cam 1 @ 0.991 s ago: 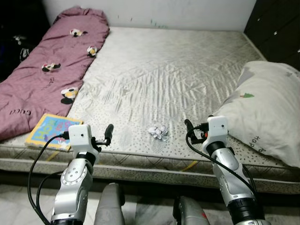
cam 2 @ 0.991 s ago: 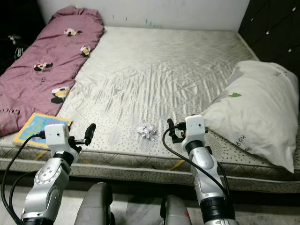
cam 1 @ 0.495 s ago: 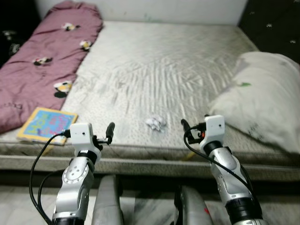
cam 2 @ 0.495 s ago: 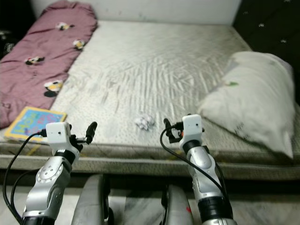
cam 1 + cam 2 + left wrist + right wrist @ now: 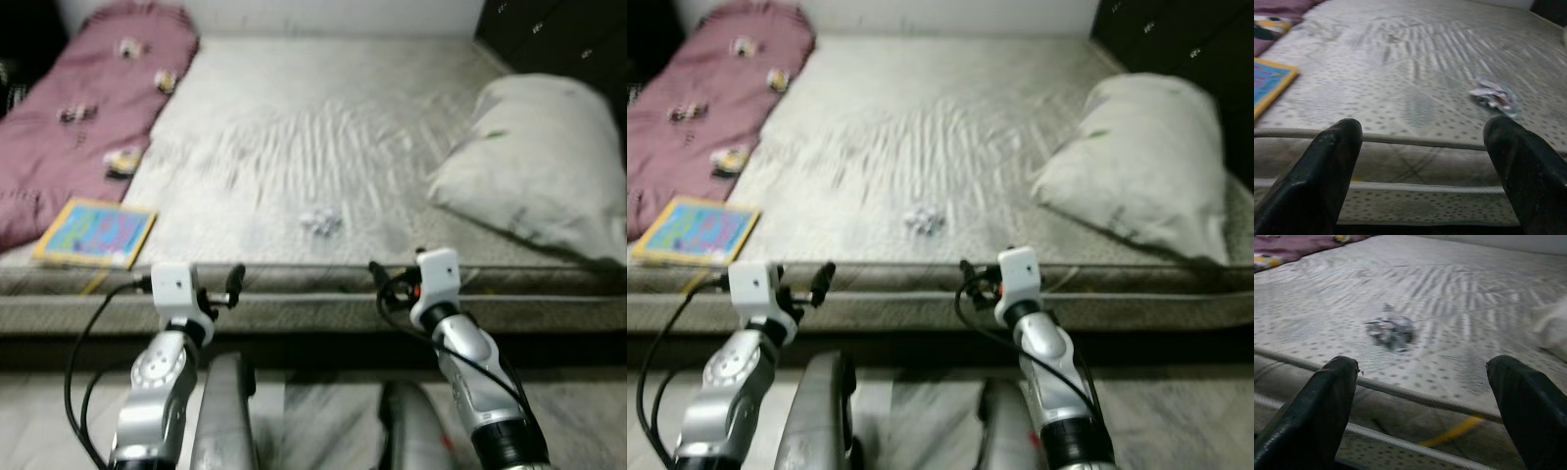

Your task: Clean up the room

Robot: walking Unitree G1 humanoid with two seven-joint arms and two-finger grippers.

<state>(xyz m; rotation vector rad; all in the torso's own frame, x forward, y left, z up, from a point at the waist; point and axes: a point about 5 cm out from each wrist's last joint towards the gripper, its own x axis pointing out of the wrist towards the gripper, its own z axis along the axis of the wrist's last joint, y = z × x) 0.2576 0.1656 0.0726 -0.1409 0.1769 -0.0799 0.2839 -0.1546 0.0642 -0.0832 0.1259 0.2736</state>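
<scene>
Crumpled paper, a small white scrap with some print (image 5: 320,222), is what you should clear first, I think; it lies near the front edge of the pale grey quilted mattress (image 5: 323,127), between your two arms. In the left eye view you see the left gripper (image 5: 233,281) and the right gripper (image 5: 376,274) both held low in front of the mattress side, apart from everything, probably because the robot is not yet close enough to reach. A colourful thin picture book (image 5: 94,233) lies at the left front corner, beside the folded mauve blanket with cartoon patches (image 5: 88,108). A large white pillow (image 5: 534,166) rests on the right side.

In the right eye view the same layout appears, a little blurred.

In the left wrist view the black fingers (image 5: 1332,171) stand wide apart and hold nothing; the paper (image 5: 1493,95) is ahead on the mattress.

In the right wrist view the fingers (image 5: 1327,406) are also spread with nothing between them, and the paper (image 5: 1391,329) lies almost straight ahead, so this arm seems better placed.
</scene>
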